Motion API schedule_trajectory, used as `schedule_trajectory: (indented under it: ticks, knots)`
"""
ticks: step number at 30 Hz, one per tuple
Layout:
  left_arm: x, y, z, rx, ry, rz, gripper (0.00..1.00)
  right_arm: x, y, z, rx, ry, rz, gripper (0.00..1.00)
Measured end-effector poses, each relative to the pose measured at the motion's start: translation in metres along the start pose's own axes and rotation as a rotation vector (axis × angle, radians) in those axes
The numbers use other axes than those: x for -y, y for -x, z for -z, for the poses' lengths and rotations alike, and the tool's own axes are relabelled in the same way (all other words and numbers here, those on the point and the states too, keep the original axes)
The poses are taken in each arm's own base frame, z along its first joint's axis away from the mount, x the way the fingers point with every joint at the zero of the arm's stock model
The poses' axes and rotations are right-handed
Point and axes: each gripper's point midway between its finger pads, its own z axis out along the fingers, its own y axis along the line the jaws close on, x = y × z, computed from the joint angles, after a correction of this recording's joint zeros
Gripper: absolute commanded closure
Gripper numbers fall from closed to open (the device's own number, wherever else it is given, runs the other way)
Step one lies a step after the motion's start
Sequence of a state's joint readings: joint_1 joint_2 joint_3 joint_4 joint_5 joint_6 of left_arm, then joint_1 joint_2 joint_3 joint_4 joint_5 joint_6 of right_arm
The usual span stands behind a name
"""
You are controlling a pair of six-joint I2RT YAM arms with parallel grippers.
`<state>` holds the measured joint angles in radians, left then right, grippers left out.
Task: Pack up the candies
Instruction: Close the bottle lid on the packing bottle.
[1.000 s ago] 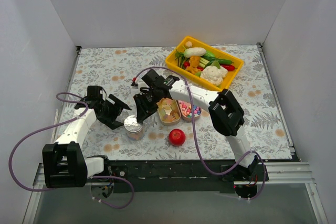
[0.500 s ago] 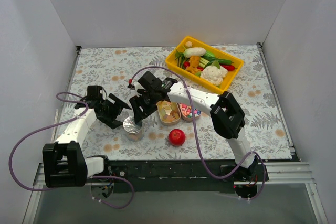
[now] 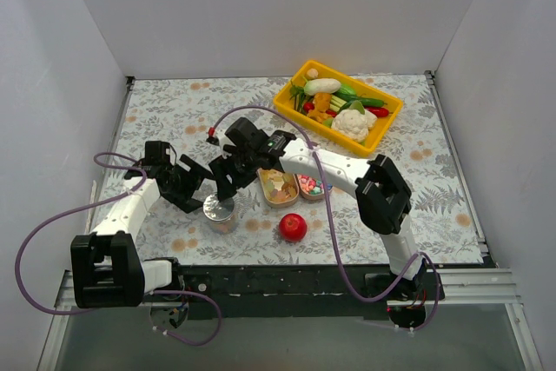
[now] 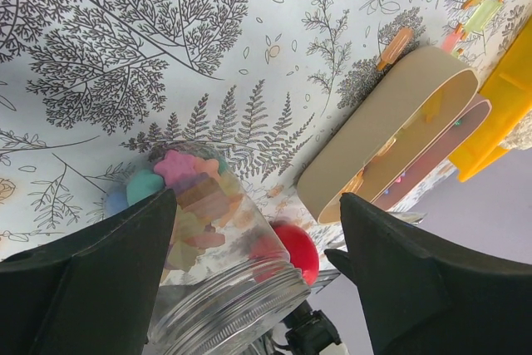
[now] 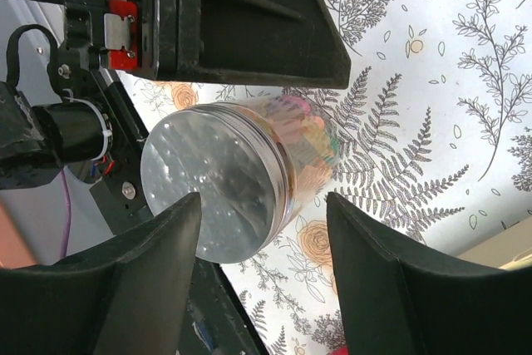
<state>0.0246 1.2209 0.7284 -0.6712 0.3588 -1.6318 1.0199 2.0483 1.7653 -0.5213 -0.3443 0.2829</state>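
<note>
The candies (image 3: pixel 278 186), small amber and pale yellow pieces, lie in a tan oval tray (image 3: pixel 268 198); the tray also shows edge-on in the left wrist view (image 4: pixel 391 118). A clear jar with a silver lid (image 3: pixel 219 209) stands left of it and holds colourful pieces (image 4: pixel 193 201). My left gripper (image 3: pixel 198 187) is open, its jaws on either side of the jar (image 4: pixel 258 205). My right gripper (image 3: pixel 228 183) is open just above the jar's lid (image 5: pixel 212 193), jaws apart (image 5: pixel 264 199) and empty.
A pink oval tray (image 3: pixel 310 186) of mixed sweets sits right of the tan one. A glossy red ball (image 3: pixel 293 227) lies near the front edge. A yellow bin (image 3: pixel 382 124) of toy vegetables stands at the back right.
My right gripper has opened wider over the jar. My left gripper has stayed by the jar.
</note>
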Motion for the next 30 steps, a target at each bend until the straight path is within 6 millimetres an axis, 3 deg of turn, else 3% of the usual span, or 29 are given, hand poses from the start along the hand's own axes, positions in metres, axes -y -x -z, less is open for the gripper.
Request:
schedule_trajectory:
  ticks: [19,30]
  knots:
    - [0.002,0.001,-0.003,-0.009,-0.004,0.008,0.21,-0.007,-0.02,-0.014,-0.05,-0.086,0.099,0.26]
    - [0.001,0.0,-0.006,-0.021,0.0,0.012,0.21,-0.008,-0.012,-0.016,-0.027,-0.173,0.122,0.26]
